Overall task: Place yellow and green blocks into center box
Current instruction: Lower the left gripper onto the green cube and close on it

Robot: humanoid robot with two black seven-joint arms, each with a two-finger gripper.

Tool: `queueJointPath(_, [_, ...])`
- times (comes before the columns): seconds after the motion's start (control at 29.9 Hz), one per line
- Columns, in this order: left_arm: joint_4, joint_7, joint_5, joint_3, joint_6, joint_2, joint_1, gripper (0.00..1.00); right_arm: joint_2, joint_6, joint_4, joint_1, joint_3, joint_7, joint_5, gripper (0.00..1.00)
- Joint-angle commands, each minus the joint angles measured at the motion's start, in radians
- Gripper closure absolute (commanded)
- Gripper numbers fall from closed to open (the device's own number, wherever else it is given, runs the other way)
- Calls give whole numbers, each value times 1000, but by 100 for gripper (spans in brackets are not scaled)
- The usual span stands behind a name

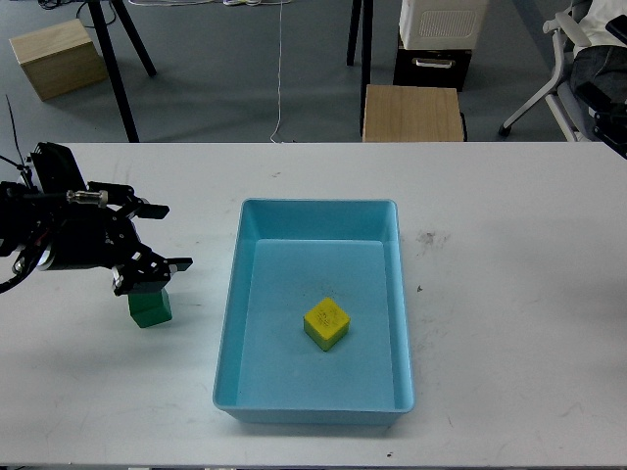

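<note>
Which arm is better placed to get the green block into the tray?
Left. Its gripper is right at the green block, just left of the blue tray; the right arm is only partly visible, at the upper right edge.

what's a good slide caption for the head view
Left gripper over green block beside blue tray holding yellow block.

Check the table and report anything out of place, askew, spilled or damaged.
Nothing spilled or damaged. The yellow block lies in the blue tray, turned at an angle to its walls. The green block is on the table outside the tray, just under the left gripper. A faint dark smudge marks the tabletop right of the tray.
</note>
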Motion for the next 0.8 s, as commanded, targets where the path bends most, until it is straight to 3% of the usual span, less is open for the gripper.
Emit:
queueJointPath(0.0, [30, 0, 0, 52, -5, -28, -9, 10, 0, 0, 0, -6, -4, 0, 1, 1])
queueJointPath(0.5, [256, 0, 0, 141, -5, -139, 2, 10, 2, 0, 2, -37, -2, 0, 1, 1])
queueJointPath(0.77, [286, 0, 0, 213, 3, -139, 2, 15, 2, 0, 2, -46, 1, 0, 2, 1])
